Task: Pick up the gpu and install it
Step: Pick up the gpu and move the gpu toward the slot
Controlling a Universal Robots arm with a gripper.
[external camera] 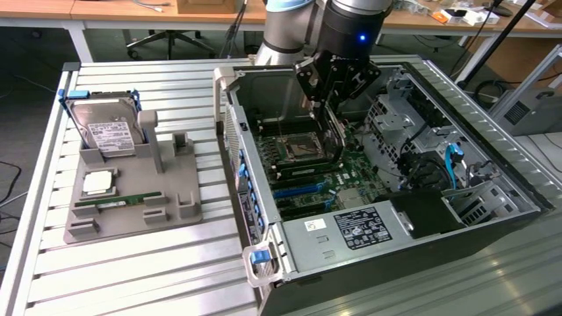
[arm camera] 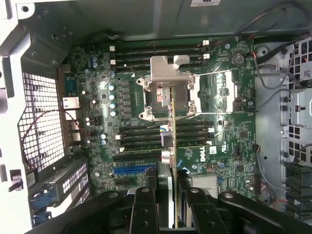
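My gripper (external camera: pixel 327 99) reaches down into the open computer case (external camera: pixel 255 197) and is shut on the gpu (external camera: pixel 332 137). The card hangs upright just above the motherboard (external camera: pixel 356 172), beside the CPU socket (external camera: pixel 297 146). In the wrist view the gpu (arm camera: pixel 173 141) shows edge-on as a thin green strip between my two black fingers (arm camera: pixel 145 209), with my gripper (arm camera: pixel 173 200) closed on its sides. Its lower edge points at the board near the memory slots (arm camera: pixel 161 134), and a blue expansion slot (arm camera: pixel 134 170) lies off to one side of it.
On the exterior view's left, a grey fixture (external camera: pixel 131 217) holds a silver hard drive (external camera: pixel 105 131) and a slim green memory stick (external camera: pixel 118 199). The case walls, the drive cage (external camera: pixel 412 112), blue cables (external camera: pixel 454 164) and the power supply (external camera: pixel 360 227) hem in the board.
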